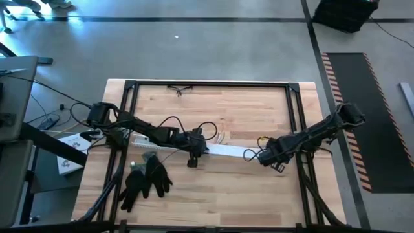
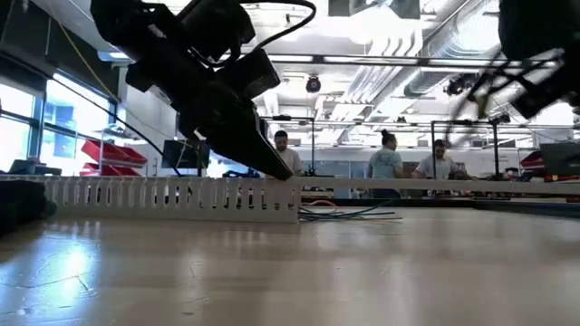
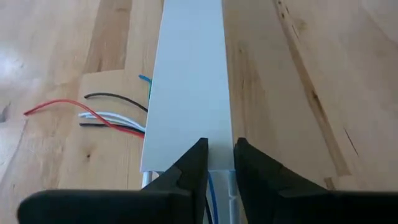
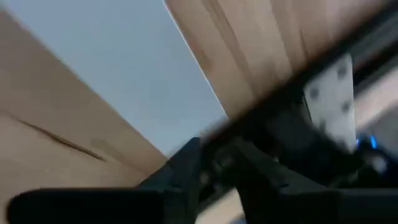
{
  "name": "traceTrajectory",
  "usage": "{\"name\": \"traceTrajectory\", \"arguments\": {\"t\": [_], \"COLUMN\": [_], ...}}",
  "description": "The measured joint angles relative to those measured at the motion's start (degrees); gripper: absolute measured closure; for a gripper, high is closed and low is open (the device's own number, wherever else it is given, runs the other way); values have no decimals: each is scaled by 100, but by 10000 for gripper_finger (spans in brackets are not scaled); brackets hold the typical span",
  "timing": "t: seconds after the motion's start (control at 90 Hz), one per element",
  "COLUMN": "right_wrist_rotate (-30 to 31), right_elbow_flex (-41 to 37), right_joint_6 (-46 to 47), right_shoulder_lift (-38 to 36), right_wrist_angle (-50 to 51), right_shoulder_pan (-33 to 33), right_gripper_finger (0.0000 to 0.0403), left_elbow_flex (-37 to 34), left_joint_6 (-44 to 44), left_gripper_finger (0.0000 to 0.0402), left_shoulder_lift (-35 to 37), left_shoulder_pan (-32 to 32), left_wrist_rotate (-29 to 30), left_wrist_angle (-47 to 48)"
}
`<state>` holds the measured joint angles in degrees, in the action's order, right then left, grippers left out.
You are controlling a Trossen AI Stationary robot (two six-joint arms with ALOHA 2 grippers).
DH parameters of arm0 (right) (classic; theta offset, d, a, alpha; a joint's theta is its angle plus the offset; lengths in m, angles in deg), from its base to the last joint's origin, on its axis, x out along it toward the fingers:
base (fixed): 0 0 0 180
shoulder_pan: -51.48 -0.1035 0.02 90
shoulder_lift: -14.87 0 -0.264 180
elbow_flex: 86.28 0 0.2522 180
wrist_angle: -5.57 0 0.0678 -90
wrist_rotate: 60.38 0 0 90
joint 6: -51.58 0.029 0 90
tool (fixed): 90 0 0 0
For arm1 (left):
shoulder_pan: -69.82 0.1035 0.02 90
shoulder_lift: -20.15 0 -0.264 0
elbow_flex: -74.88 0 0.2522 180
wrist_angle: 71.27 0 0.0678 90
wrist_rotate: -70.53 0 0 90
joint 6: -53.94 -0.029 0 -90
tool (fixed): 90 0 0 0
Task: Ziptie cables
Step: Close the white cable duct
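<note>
Here the left tool point(image 3: 217, 163) hangs over the white channel point(image 3: 189, 81), its fingers nearly closed on nothing. The cables point(image 3: 112, 118) spill from the channel's side onto the bench point(image 3: 298, 93). The right tool point(image 1: 249, 155) sits at the channel's far end; whether it's open, I cannot tell. Pressing down could shove the channel and drag the wires.
</note>
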<state>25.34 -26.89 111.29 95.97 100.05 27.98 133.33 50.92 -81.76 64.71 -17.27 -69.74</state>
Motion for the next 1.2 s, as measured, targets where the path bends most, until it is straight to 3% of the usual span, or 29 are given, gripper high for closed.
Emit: {"name": "traceTrajectory", "arguments": {"t": [0.111,0.2,0.5,0.8,1.2], "right_wrist_rotate": [-371,-234,-346,-404,-632], "right_elbow_flex": [-400,-348,-349,-339,-337], "right_joint_6": [95,272,495,1613,3057], "right_shoulder_lift": [-6,-26,-48,-48,-14], "right_wrist_angle": [-184,-241,-291,-569,-590], "right_shoulder_pan": [-69,-133,-125,70,75], "right_gripper_finger": [386,399,402,403,403], "left_elbow_flex": [-131,-158,-184,-504,-516], "left_joint_6": [2,2,-3,88,-16], "left_gripper_finger": [342,342,342,342,342], "left_shoulder_lift": [4,4,2,2,2], "left_shoulder_pan": [1,-2,-9,-15,-17], "left_wrist_rotate": [12,19,17,10,4], "left_wrist_angle": [-235,-326,-384,-1007,-1034]}}
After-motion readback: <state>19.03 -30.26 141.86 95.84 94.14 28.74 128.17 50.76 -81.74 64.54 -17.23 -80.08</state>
